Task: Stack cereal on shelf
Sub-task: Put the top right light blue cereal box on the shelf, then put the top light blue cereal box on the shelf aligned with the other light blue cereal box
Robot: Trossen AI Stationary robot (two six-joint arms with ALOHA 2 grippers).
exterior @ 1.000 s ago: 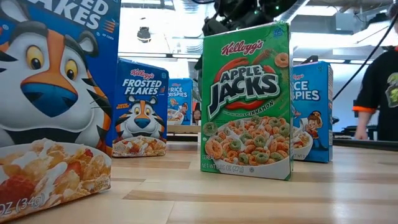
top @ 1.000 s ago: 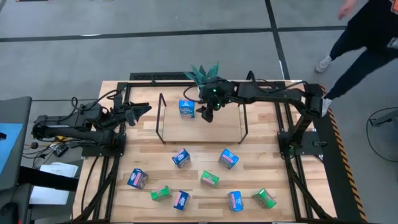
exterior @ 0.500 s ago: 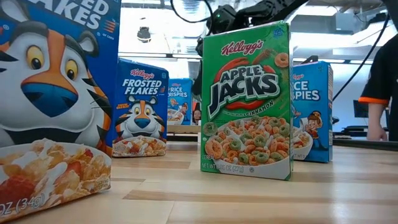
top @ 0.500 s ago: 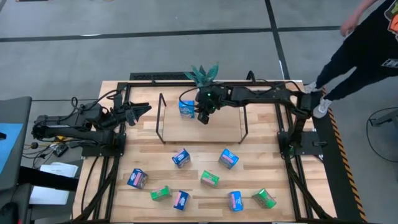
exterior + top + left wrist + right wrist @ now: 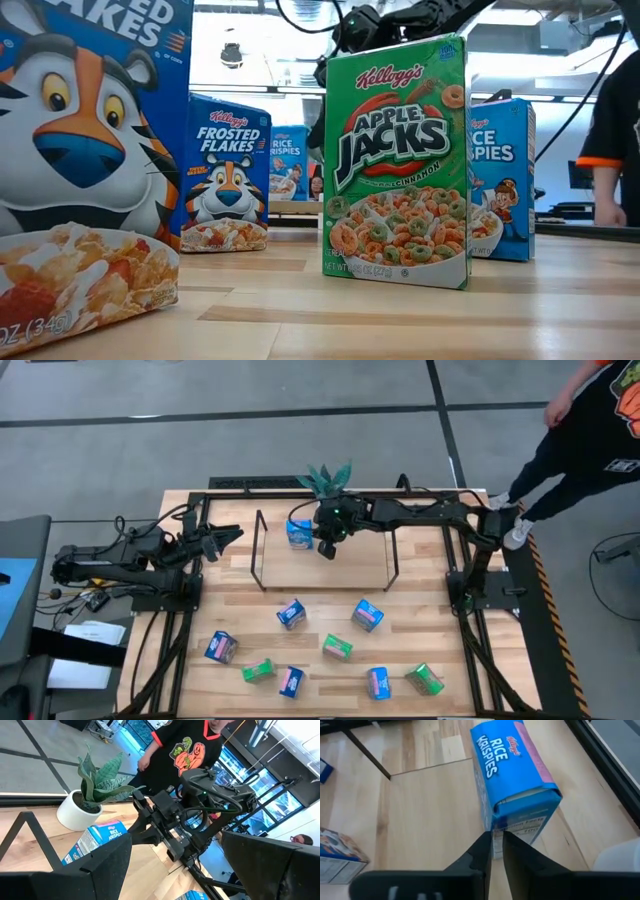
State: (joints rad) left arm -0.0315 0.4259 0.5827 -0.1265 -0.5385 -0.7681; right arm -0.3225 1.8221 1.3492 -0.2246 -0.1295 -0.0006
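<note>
Right pincer (image 5: pixel 497 851) has narrowed to a near-closed slit beside the Rice Krispies box (image 5: pixel 299 534) on the shelf (image 5: pixel 360 563), gripping nothing; box apparently placed. Left pincer (image 5: pixel 222 538) waits wide open.

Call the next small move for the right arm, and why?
Probably back the right gripper away from the Rice Krispies box and go for a box on the table. That box already stands on the shelf, and the fingers look nearly together just beside it, holding nothing. Eight boxes are left on the tabletop, the nearest a blue box. The left gripper waits open at the table's left.
</note>
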